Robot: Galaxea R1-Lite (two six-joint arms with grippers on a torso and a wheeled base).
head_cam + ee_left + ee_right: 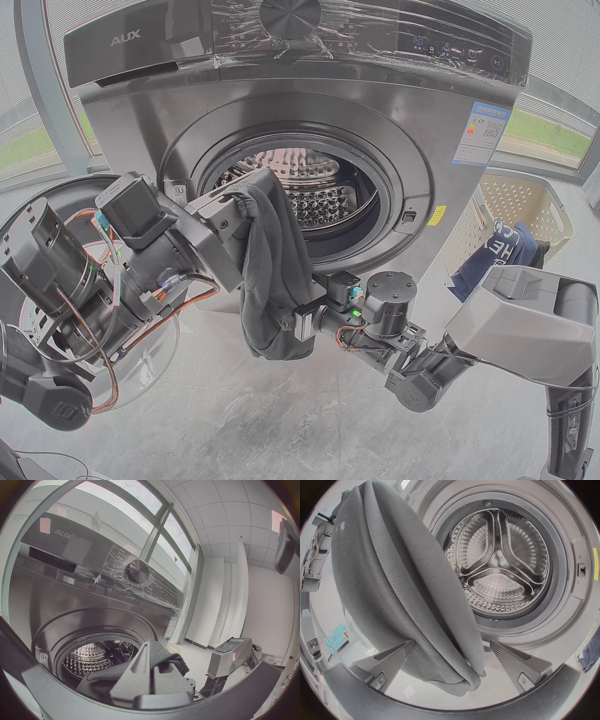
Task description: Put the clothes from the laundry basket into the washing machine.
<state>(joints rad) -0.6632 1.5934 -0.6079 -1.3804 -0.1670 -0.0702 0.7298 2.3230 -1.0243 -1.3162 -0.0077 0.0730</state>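
Garment point(275, 269): clamped by left gripper point(244, 197), hung before the drum mouth's point(325, 187) left edge (right half unobstructed). Right gripper point(450, 645): held wide, flanking hem. Basket point(531, 200): beside washer point(387, 112).

Bright, even daylight enters through the windows point(140, 498) behind the washing machine point(375, 125). Glare streaks its wrapped control panel point(375, 31) and the drum point(500, 586). Strong fisheye bending; wrist views have dark corners.
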